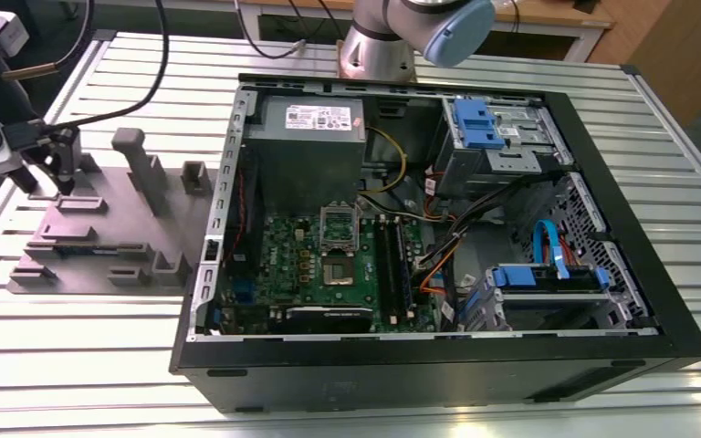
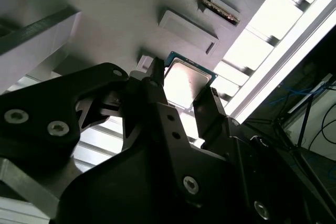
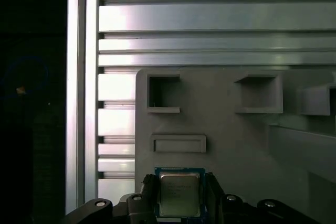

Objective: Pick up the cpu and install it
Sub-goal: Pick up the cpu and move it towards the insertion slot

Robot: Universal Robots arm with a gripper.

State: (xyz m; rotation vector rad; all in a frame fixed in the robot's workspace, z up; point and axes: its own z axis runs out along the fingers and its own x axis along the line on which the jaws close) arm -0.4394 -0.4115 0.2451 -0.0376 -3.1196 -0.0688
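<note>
First wrist view shows the gripper (image 3: 181, 182) pinching the cpu (image 3: 179, 196), one dark finger (image 3: 150, 188) pressed against each of two opposite edges, its silvery top facing the camera. Directly beyond the chip lies a grey moulded fixture (image 3: 226, 140) with square pockets and a shallow rectangular recess. Farther out runs the slatted aluminium table (image 3: 210, 14). From the exterior view, the gripper hangs over that fixture, well apart from the open computer case (image 1: 448, 370), where the motherboard (image 1: 308, 242) lies flat inside.
</note>
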